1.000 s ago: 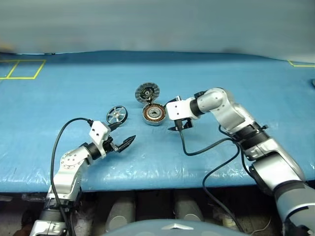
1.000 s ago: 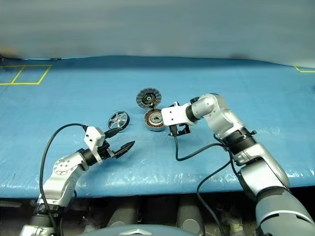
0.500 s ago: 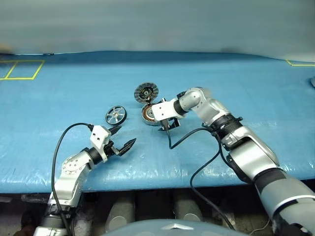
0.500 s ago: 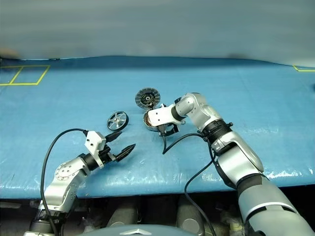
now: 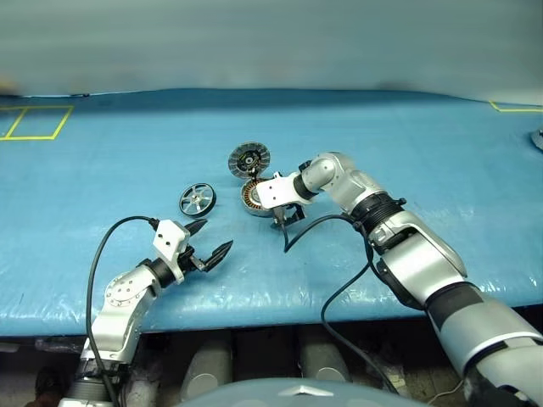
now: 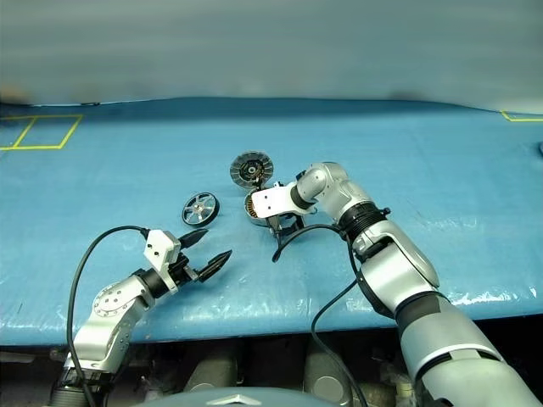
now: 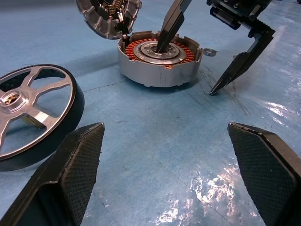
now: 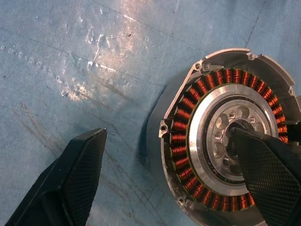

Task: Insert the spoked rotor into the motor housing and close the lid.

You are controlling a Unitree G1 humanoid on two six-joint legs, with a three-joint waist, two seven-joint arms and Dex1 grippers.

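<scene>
Right wrist view: motor housing (image 8: 225,141) (silver-rimmed) rings copper-orange windings.

In the head views the right gripper (image 5: 282,217) and its white wrist block cover the near right part of the motor housing (image 5: 252,196). In the right wrist view one finger (image 8: 268,176) hides the housing's dark centre, and the picture's edge cuts off its rim. The left wrist view crops the spoked rotor (image 7: 35,115) and the lid (image 7: 108,16) at its borders. The lid touches the housing.
</scene>
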